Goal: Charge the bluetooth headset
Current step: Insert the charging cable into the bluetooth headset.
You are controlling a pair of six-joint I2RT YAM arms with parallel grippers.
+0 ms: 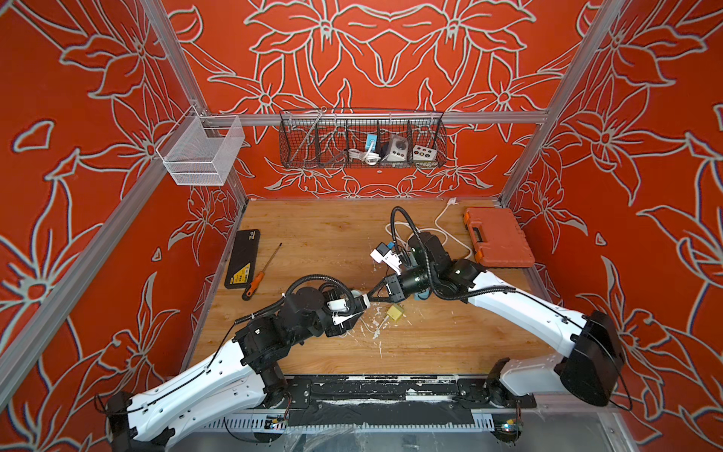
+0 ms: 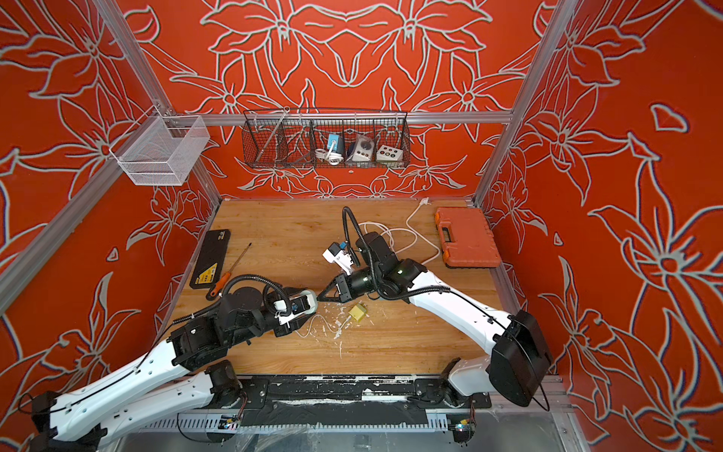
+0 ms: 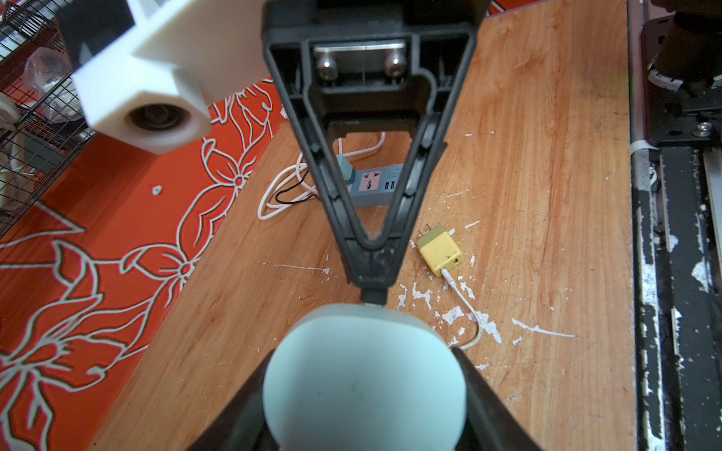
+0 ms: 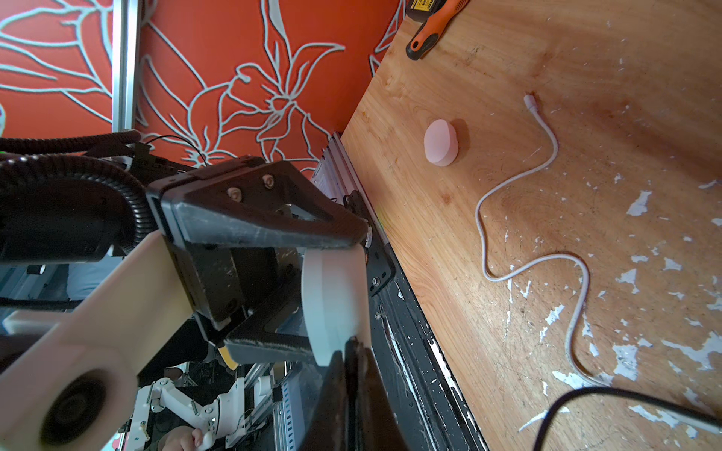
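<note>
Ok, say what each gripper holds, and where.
Left gripper: pale case, by its sides. Right gripper: shut on a dark plug at the case's end.

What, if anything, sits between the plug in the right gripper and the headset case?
Nothing visible. In the left wrist view the plug pinched in the right gripper sits right at the rim of the pale blue headset case. The yellow charger lies clear of that line.

case (image 3: pixel 363 375) pale mint | chgr (image 3: pixel 439 250) yel | toolbox (image 1: pixel 499 236) org | wall (image 1: pixel 219 51) red, gry floral
</note>
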